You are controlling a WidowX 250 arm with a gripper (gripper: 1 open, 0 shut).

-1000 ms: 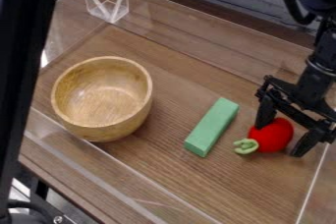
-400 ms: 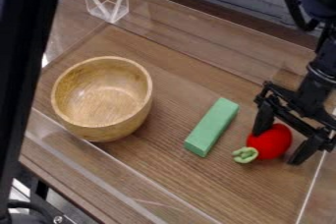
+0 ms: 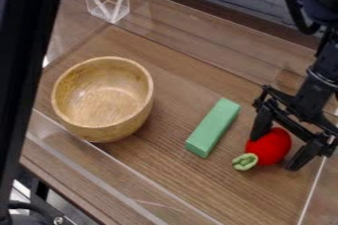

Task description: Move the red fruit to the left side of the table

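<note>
Compared with a second ago, I see the red fruit [image 3: 270, 148] has slid a little toward 6 o'clock in my view, and the gripper [image 3: 282, 140] has gone the same way with it. The leafy stem [image 3: 246, 161] has travelled too, and it points to about 8 o'clock off the fruit. I read that as the fingers nudging the fruit while I settle around it, so it isn't secured and could roll away if I keep pushing. It lies at about 4 o'clock on the table [image 3: 145, 160], well apart from the bowl [image 3: 103, 99] over at 9. The green block [image 3: 212, 127] sits near the fruit, toward its 10 o'clock, and has stayed where it was.

My arm reaches in from 2 o'clock, low over the wood, with the black fingers slanting down toward 7. The jaws stand wide open, one on each side of the fruit, and I don't have a grip on anything; I can't tell how firmly either finger touches it. I judge that next I should centre, close gently, then lift high enough to clear block and bowl before carrying it to the left side
</note>
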